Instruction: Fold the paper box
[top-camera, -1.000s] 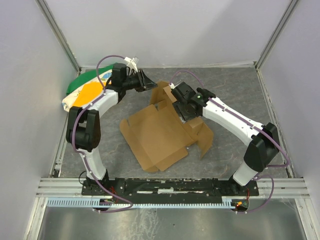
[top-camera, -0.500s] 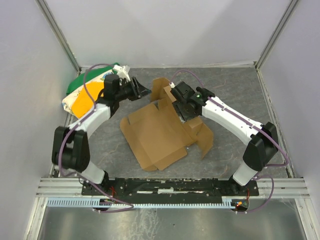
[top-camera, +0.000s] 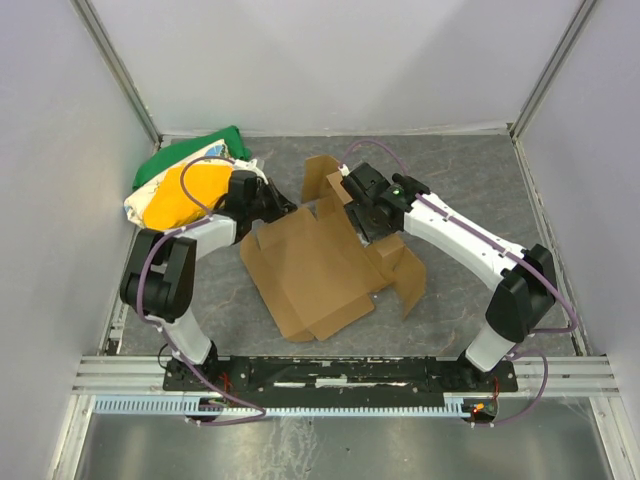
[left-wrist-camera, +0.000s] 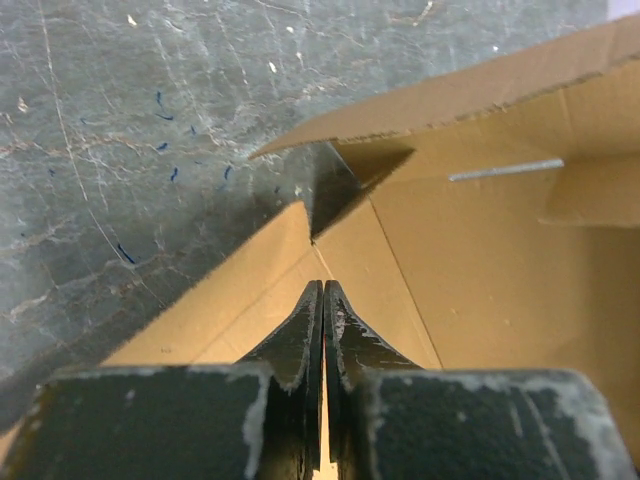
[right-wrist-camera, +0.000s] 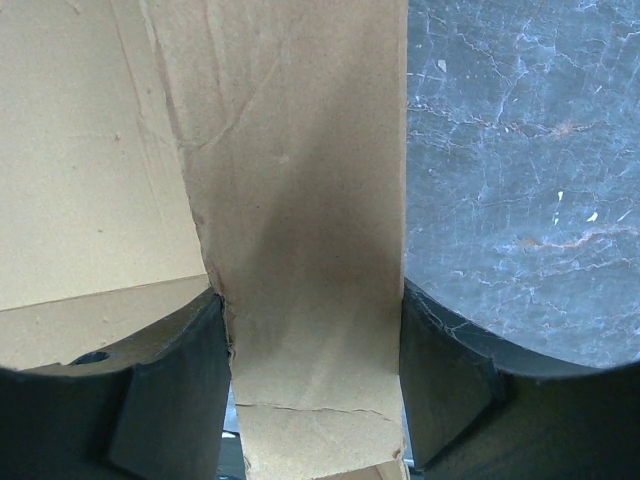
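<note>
The paper box (top-camera: 310, 268) is a flat brown die-cut sheet in the middle of the table, with one flap (top-camera: 320, 180) standing up at the back. My left gripper (top-camera: 283, 211) is shut, low over the sheet's far-left corner; in the left wrist view its tips (left-wrist-camera: 323, 288) meet just above the cardboard (left-wrist-camera: 480, 260), with nothing between them. My right gripper (top-camera: 362, 218) is at the sheet's far-right side. In the right wrist view its fingers (right-wrist-camera: 170, 380) press both edges of a cardboard strip (right-wrist-camera: 300, 200).
A green, yellow and white cloth bundle (top-camera: 185, 180) lies at the back left, just behind my left arm. Pale walls enclose the grey table (top-camera: 460, 180) on three sides. A metal rail (top-camera: 320, 375) runs along the near edge.
My left arm has swung from beside the cloth bundle down to the sheet's far-left corner, and its gripper has shut. The right gripper has kept its hold.
</note>
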